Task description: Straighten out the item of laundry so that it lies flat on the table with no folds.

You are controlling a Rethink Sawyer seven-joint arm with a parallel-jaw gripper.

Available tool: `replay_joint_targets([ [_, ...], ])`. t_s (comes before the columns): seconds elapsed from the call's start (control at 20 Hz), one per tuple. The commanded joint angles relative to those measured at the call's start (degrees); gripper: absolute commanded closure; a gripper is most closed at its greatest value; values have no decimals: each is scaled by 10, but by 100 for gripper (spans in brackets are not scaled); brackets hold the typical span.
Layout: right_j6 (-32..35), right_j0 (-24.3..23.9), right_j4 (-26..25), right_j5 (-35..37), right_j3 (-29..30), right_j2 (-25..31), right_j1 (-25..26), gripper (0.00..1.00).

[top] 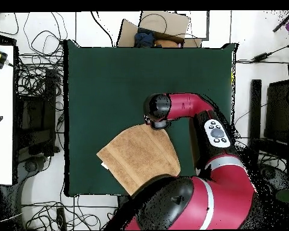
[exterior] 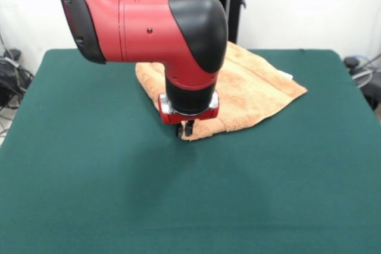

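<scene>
Green table [exterior: 89, 194] mostly bare, towel [exterior: 256, 90] far side, fingers [exterior: 187, 129] pinching its near corner.

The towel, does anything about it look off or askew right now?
Yes. The towel lies skewed to the table edges, and it looks doubled over, with layered edges at its near corner, where the gripper sits.

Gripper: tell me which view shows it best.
The front view. There the gripper shows below the red wrist, its dark tips down at the near corner of the orange-tan towel on the green table. In the overhead view the arm's own wrist covers it, so only its place at the towel's corner shows.
</scene>
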Motion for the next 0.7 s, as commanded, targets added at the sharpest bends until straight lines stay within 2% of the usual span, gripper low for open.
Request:
replay_joint_targets([
  [0.05, -50, 15, -25, 3, -8, 20, -8, 100],
  [0.55, -59, 15, -19, 20, -27, 26, -9, 100],
  [0.7, -71, 28, -15, 66, -62, 28, -7, 100],
])
